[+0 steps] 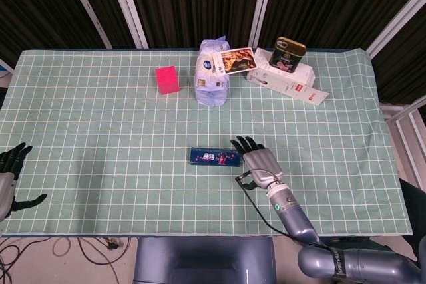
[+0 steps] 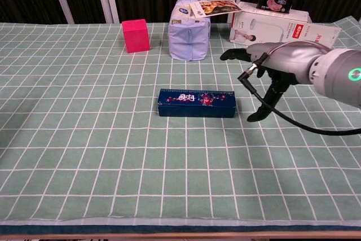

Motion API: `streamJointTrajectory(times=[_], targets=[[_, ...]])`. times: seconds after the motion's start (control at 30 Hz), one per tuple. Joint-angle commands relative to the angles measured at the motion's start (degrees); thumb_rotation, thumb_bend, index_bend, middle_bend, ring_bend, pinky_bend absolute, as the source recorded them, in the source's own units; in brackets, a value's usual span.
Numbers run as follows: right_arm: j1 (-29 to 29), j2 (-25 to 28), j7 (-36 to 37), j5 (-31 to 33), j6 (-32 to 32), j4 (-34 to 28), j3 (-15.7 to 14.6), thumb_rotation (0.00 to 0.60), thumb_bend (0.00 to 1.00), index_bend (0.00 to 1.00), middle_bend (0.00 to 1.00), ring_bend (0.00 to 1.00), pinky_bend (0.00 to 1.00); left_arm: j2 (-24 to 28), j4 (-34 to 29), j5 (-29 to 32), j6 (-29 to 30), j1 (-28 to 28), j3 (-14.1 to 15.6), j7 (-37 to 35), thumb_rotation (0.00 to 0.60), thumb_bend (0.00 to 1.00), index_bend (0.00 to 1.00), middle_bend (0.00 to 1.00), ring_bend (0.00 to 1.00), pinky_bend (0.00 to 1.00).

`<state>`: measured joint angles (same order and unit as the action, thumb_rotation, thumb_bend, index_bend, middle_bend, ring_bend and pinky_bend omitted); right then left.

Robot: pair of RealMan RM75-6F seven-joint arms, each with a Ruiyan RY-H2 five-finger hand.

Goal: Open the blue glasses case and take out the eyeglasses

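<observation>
blue glasses case (image 1: pixel 215 157) closed, flat | right hand (image 1: pixel 258 160) just beside its right end, fingers spread, empty

Matt checked cloth over the tabletop (image 1: pixel 100 131), glossy blue glasses case (image 2: pixel 196 103) left of the fingers (image 2: pixel 234 54), possibly lacquered, metallic grey right hand (image 1: pixel 259 164)

Beyond 1 blue glasses case (image 1: pixel 215 157) sit 1 pink cube (image 1: pixel 168 79), 1 tissue pack (image 1: pixel 212 73), 1 white box (image 1: pixel 285 79), 1 tin (image 1: pixel 287 54).
</observation>
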<state>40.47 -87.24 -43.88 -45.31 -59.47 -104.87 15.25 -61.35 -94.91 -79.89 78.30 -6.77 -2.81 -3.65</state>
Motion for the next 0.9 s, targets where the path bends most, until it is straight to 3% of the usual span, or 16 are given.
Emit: streamJointTrajectory(times=[0.03,0.43,0.9], targets=[[2.1,-1.8,-1.7,2.1,-0.2,2.0,0.0,0.600,0.16,0.01,0.00,0.00,0.24,0.0,-0.1,0.1,-0.1,0.0,0.0,-0.1,0.600,0.00,0.00,0.00,0.00,0.00],[8.6,-6.1,-3.9,9.0,-0.3,6.5,0.8,0.600,0.25,0.09,0.00,0.00,0.24,0.3,-0.5,0.4,-0.6,-0.1,0.0,-0.7,0.600,0.00,0.00,0.00,0.00,0.00],[14.3,-9.2,-6.0,15.3,-1.1,10.0,0.7,0.600,0.28,0.15,0.00,0.00,0.24,0.7,-0.7,0.8,-0.9,-0.2,-0.2,-2.0,0.600,0.00,0.00,0.00,0.00,0.00]])
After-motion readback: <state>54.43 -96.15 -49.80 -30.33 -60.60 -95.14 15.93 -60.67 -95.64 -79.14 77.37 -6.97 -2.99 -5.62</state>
